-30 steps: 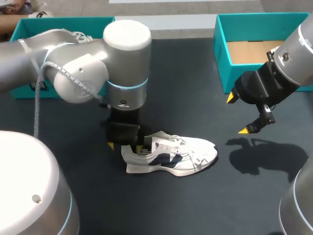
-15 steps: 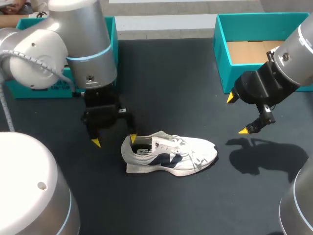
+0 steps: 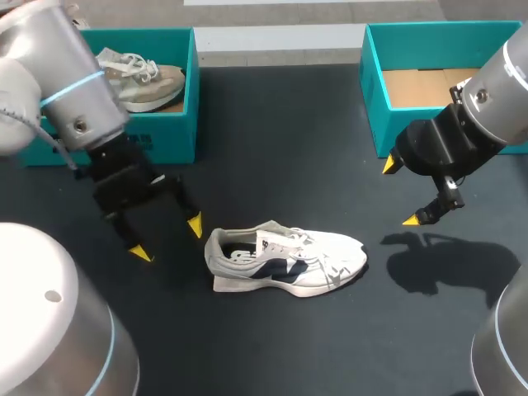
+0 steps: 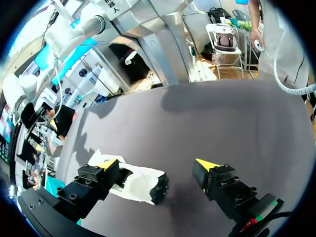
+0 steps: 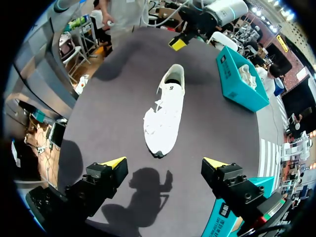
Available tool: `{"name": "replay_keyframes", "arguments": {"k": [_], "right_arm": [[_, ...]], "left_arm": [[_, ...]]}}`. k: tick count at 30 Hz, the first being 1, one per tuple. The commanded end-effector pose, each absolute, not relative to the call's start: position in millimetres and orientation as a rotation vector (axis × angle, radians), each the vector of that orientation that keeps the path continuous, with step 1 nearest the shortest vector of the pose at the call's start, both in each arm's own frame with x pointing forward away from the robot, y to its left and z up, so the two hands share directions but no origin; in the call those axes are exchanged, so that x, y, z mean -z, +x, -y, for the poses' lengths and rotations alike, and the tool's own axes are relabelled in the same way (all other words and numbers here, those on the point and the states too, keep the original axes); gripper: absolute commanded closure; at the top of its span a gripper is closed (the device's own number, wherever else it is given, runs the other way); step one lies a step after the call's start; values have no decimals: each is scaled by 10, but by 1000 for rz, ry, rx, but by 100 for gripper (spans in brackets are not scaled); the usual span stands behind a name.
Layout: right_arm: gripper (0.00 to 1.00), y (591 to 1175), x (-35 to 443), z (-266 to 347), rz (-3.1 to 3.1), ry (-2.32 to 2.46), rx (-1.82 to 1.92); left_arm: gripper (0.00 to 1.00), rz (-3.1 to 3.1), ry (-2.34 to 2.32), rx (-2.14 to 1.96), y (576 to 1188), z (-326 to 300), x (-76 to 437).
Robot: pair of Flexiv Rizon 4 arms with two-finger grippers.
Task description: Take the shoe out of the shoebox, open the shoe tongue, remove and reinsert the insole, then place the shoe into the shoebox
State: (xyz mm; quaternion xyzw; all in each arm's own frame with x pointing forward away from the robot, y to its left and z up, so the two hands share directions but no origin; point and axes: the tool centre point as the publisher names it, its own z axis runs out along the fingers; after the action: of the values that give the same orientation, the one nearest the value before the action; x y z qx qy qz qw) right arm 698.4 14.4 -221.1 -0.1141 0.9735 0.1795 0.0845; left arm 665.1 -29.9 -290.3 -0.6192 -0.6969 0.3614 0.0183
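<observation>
Our shoe (image 3: 285,260) stands on the table (image 3: 289,148), toe toward 3 o'clock. Our left end effector (image 3: 167,238) hangs wide and empty at its 9 o'clock. Our right end effector (image 3: 400,192), equally wide, hangs at 2 o'clock, near the shoebox (image 3: 375,74).

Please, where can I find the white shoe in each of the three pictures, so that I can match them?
Head view: the shoe lies near the middle, heel toward the left claw.
Left wrist view: most of the shoe shows, beside one finger and partly hidden by it.
Right wrist view: the whole shoe lies ahead of the right claw, toe nearest.
Shared landmark: the left claw, close to the shoe's heel in every view.
</observation>
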Motion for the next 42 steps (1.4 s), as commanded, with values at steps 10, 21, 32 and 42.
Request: {"name": "replay_keyframes", "arguments": {"k": [10, 21, 32, 42], "right_arm": [[0, 6983, 2221, -154, -2904, -338, -531], [0, 6983, 2221, -154, -2904, -338, -531], [0, 6983, 2221, -154, -2904, -338, -531], [0, 6983, 2221, -154, -2904, -338, -531]], "left_arm": [[0, 2448, -1319, -1509, 6641, 79, 2922], [0, 2642, -698, -1738, 6623, -118, 2881], [0, 2641, -289, -1831, 6784, -394, 2979], [0, 2604, -161, -1736, 6812, -495, 3195]]}}
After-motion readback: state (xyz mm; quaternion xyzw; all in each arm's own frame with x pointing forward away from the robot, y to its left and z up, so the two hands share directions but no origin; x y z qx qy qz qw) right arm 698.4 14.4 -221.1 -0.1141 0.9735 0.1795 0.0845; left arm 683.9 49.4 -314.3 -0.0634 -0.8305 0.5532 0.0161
